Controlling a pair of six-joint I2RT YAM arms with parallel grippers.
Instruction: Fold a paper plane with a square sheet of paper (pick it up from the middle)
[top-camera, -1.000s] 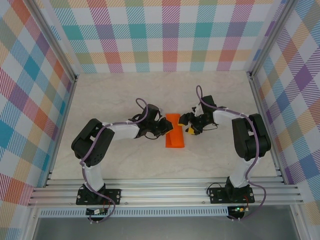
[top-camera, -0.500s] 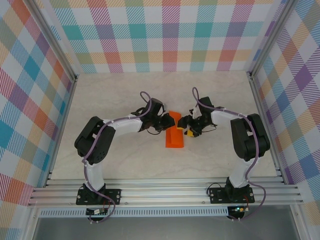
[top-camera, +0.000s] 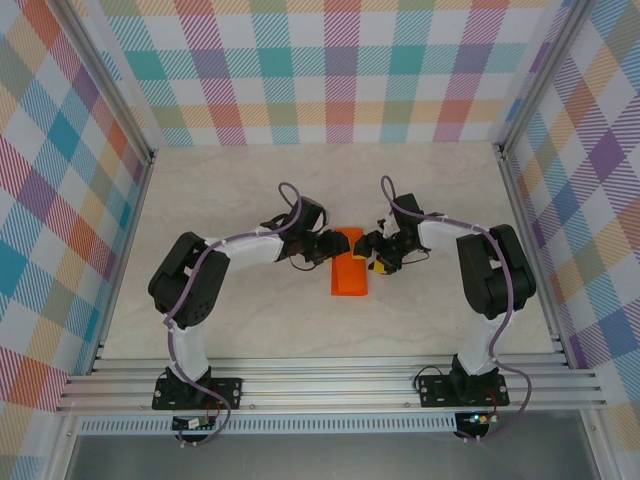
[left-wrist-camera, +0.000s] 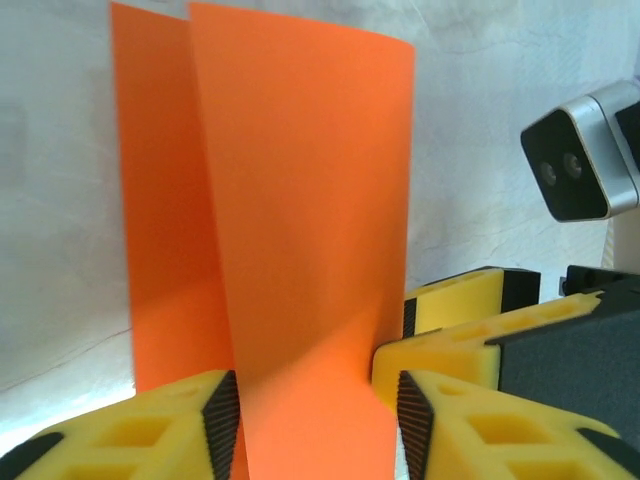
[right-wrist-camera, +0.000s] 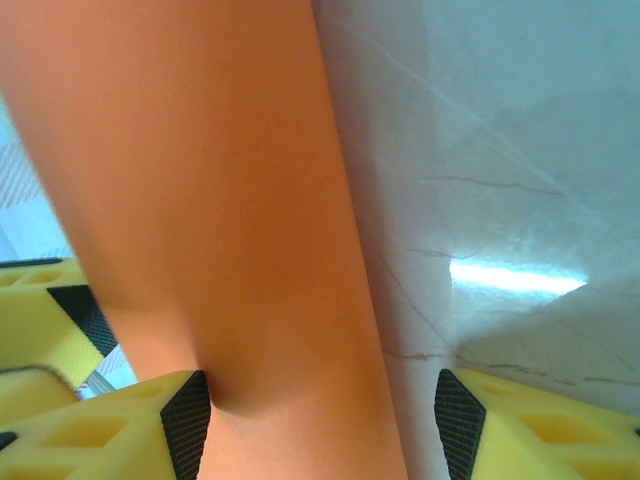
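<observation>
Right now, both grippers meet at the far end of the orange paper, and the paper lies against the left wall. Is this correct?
Not quite. The orange paper lies in the middle of the table, away from the left wall; the top external view shows it. The left gripper and right gripper do meet at its far end.

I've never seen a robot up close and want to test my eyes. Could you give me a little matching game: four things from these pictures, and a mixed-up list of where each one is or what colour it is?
Things:
1. sheet of paper
2. left gripper
3. right gripper
4. walls

Descriptions:
A. plaid of many colours
B. at the paper's right side, yellow fingers apart
C. bright orange, between the two grippers
D. at the paper's left side, yellow fingers apart

Pairs: 1-C, 2-D, 3-B, 4-A
</observation>
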